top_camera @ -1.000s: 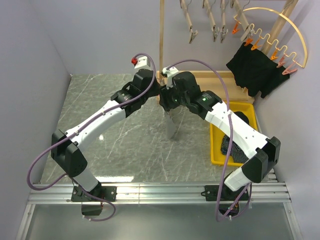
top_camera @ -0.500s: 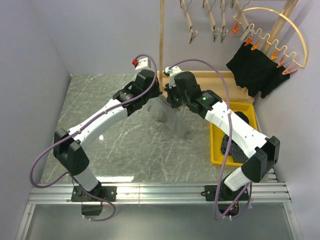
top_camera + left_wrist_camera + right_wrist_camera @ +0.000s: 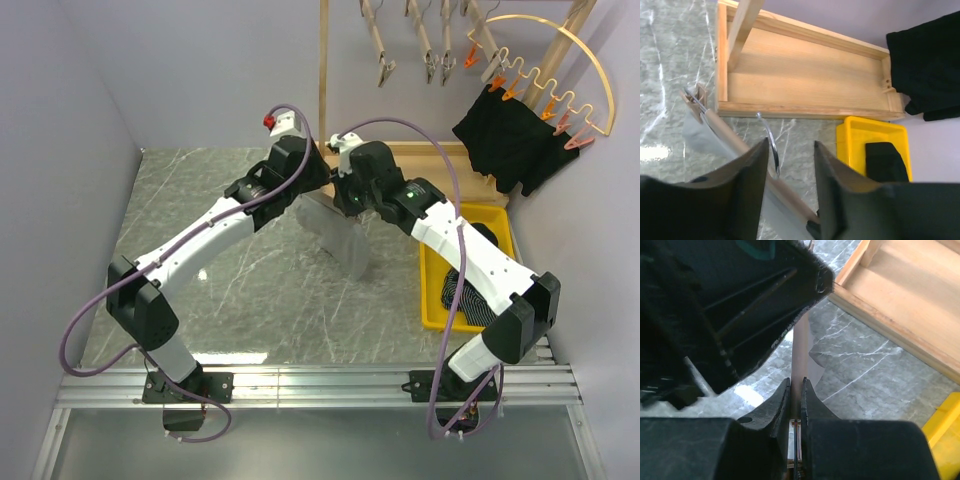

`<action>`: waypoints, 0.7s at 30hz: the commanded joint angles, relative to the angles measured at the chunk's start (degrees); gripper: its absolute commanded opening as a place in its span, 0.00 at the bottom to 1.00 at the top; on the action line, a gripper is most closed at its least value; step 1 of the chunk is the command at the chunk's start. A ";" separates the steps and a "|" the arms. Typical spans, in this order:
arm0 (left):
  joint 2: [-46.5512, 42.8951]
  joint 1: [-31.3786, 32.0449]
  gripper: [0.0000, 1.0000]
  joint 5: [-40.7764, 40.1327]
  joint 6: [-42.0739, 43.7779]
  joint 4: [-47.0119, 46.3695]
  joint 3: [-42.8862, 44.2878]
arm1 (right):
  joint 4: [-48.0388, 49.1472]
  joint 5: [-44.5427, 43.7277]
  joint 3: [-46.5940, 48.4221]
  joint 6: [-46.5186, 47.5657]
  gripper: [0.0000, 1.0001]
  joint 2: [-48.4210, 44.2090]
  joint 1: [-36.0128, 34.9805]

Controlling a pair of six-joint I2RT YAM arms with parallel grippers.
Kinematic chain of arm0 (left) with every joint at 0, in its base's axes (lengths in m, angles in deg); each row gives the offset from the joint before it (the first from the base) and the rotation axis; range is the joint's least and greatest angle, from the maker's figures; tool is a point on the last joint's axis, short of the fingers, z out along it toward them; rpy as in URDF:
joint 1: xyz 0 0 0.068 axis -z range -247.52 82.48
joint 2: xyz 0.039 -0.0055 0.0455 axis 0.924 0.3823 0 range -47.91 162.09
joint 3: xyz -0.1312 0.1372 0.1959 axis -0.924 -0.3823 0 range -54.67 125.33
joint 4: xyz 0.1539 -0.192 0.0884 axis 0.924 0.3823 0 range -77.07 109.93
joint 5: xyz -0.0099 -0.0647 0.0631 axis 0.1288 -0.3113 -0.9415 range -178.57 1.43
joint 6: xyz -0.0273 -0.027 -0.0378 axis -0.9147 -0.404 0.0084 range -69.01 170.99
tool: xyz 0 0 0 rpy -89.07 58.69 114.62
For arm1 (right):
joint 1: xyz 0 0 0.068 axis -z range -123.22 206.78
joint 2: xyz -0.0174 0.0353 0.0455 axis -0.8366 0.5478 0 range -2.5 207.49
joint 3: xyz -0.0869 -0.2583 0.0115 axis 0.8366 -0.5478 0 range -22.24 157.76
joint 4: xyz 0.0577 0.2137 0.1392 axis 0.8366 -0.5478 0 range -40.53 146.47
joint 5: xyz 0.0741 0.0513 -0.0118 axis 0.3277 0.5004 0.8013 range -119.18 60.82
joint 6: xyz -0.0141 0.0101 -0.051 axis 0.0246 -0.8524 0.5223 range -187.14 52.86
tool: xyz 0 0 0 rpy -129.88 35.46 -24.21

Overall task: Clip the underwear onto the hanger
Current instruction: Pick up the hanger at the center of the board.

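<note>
A wooden clip hanger (image 3: 740, 147) with a metal hook (image 3: 771, 145) carries grey underwear (image 3: 338, 238), held by an end clip (image 3: 694, 98). My right gripper (image 3: 795, 390) is shut on the hanger's wooden bar (image 3: 799, 347), and grey cloth (image 3: 821, 357) hangs beside it. My left gripper (image 3: 790, 172) is open. The hook stands between its fingers, close to the left finger (image 3: 735, 195). In the top view both grippers, the left (image 3: 318, 192) and the right (image 3: 352, 205), meet above the table's middle, near the rack's post.
A wooden rack base (image 3: 440, 160) and post stand at the back, with empty clip hangers (image 3: 382, 50) above. Black underwear (image 3: 510, 135) hangs on a curved hanger with orange clips. A yellow bin (image 3: 430, 290) at the right holds dark clothes. My left arm (image 3: 715, 305) fills the right wrist view's upper left.
The grey underwear hung straight down below the grippers. It now slants out to the lower right. Both grippers have stayed in nearly the same place.
</note>
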 commanded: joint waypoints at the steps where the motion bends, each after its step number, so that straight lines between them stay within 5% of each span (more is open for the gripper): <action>1: -3.88 -1.70 0.48 3.28 0.20 -3.99 0.68 | 1.51 4.06 1.94 -0.18 0.00 -1.08 2.81; 5: -7.22 -4.16 0.67 9.07 5.27 -6.27 -2.22 | 2.22 9.59 0.79 0.88 0.00 -2.05 5.54; 9: -11.17 -7.85 0.70 19.61 13.89 -8.82 -6.44 | 2.57 16.00 -0.61 4.21 0.00 -3.45 7.74; 14: -15.66 -17.60 0.62 59.43 30.75 -17.16 -14.26 | 3.01 23.38 -3.59 8.96 0.00 -6.79 8.27; 17: -14.26 -20.42 0.64 73.71 39.70 -12.90 -13.13 | 3.54 25.68 -5.35 12.12 0.00 -9.25 8.36; 21: -13.29 -20.25 0.65 79.91 48.36 -9.26 -11.02 | 3.19 28.50 -5.63 13.45 0.00 -11.19 8.09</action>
